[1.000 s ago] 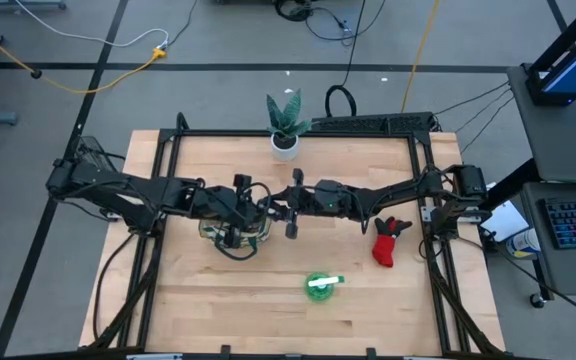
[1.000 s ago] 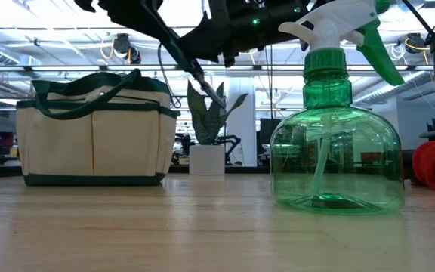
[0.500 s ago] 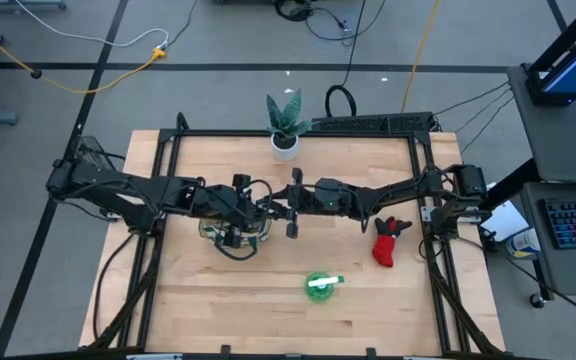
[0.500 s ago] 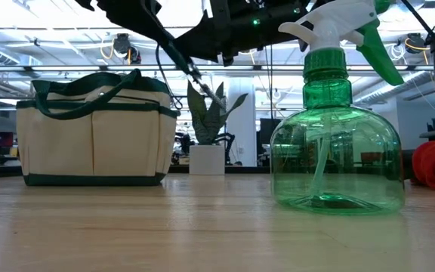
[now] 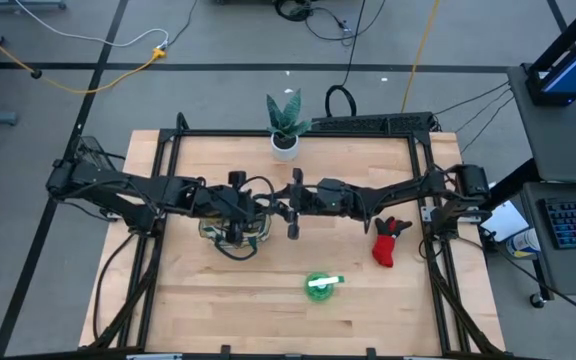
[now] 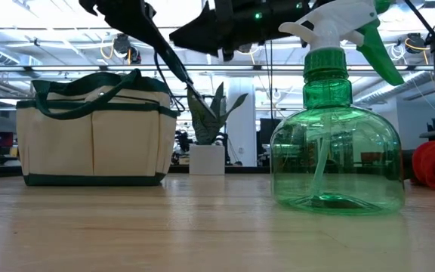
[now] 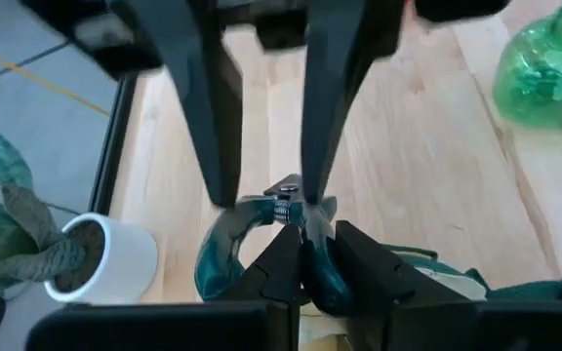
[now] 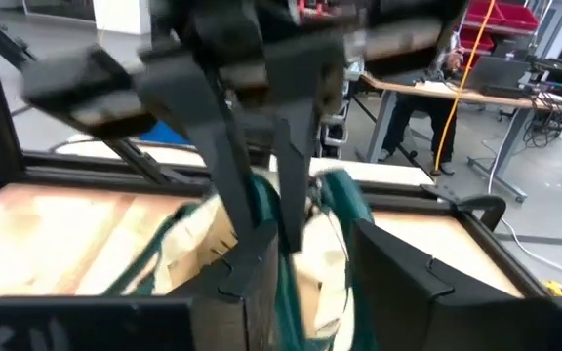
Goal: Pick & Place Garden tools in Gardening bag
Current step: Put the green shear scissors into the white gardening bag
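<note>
Pruning shears (image 7: 224, 249) with teal handles hang in the air over the cream gardening bag (image 5: 230, 233), which stands on its base left of the table's middle (image 6: 93, 132). My left gripper (image 7: 305, 249) is shut on the shears. My right gripper (image 7: 266, 195) faces it from the right, open. Its fingers stand on either side of the shears' pivot (image 7: 285, 188); whether they touch it I cannot tell. A red-black glove (image 5: 388, 242) lies on the table at the right. My left gripper pinches one teal handle (image 7: 316, 275) of the shears between its two fingers. It comes from the table's left, slanting down. The other handle (image 7: 213, 258) curves out free beside the fingers. The shears are lifted clear, above the bag's right end.
A green spray bottle (image 5: 319, 285) stands toward the near edge, close in the low view (image 6: 334, 143). A plant in a white pot (image 5: 286, 128) stands at the far edge. Both arms meet over the bag. Bare wood lies near left and near right.
My right gripper has opened and its fingers have come off the shears, which stay in my left gripper. My left gripper has rolled a little, and the shears have shifted slightly toward the bag. Neither hand has travelled.
</note>
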Controlling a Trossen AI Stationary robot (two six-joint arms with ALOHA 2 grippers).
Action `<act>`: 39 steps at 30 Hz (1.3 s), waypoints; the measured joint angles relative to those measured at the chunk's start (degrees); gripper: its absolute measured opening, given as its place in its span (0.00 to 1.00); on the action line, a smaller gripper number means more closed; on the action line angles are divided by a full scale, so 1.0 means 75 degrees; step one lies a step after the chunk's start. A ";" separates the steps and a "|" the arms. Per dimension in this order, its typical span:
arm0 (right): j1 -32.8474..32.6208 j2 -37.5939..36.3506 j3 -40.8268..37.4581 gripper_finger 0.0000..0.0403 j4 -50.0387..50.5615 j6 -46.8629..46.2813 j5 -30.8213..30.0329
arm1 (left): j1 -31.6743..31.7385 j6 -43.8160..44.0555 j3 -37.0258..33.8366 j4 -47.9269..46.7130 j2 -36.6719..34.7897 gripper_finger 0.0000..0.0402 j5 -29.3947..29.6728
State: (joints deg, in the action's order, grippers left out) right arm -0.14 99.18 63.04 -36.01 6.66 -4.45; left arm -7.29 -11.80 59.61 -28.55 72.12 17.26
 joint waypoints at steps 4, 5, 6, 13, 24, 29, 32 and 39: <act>0.0001 -0.0195 0.0000 0.32 0.0059 0.0015 -0.0004 | -0.0021 0.0384 0.0000 -0.0085 -0.0084 0.12 0.0010; -0.0001 -0.0237 0.0000 0.32 0.0142 0.0011 -0.0006 | -0.0048 0.0470 0.0000 -0.0127 -0.0122 0.12 0.0047; -0.0003 -0.0284 0.0000 0.32 0.0208 0.0009 -0.0009 | -0.0071 0.0530 0.0000 -0.0131 -0.0155 0.12 0.0133; -0.0003 -0.0484 0.0000 0.32 0.0632 0.0006 -0.0017 | -0.0473 0.0833 0.0000 -0.0412 -0.0659 0.12 0.0742; -0.0018 -0.0505 0.0000 0.32 0.0618 0.0003 -0.0023 | -0.0917 0.1706 0.0000 -0.1421 -0.1415 0.13 0.1324; -0.0018 -0.0505 0.0000 0.32 0.0618 0.0003 -0.0023 | -0.1007 0.2090 0.0000 -0.1767 -0.1480 0.12 0.1331; -0.0018 -0.0502 0.0000 0.32 0.0628 0.0003 -0.0023 | -0.1061 0.2230 0.0000 -0.1904 -0.1480 0.12 0.1328; -0.0018 -0.0502 0.0000 0.32 0.0674 0.0000 -0.0023 | -0.1145 0.2748 0.0000 -0.2389 -0.1480 0.13 0.1511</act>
State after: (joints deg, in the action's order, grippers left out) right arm -0.27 95.42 63.05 -30.96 6.66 -4.62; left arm -15.88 8.82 59.61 -46.47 61.01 28.60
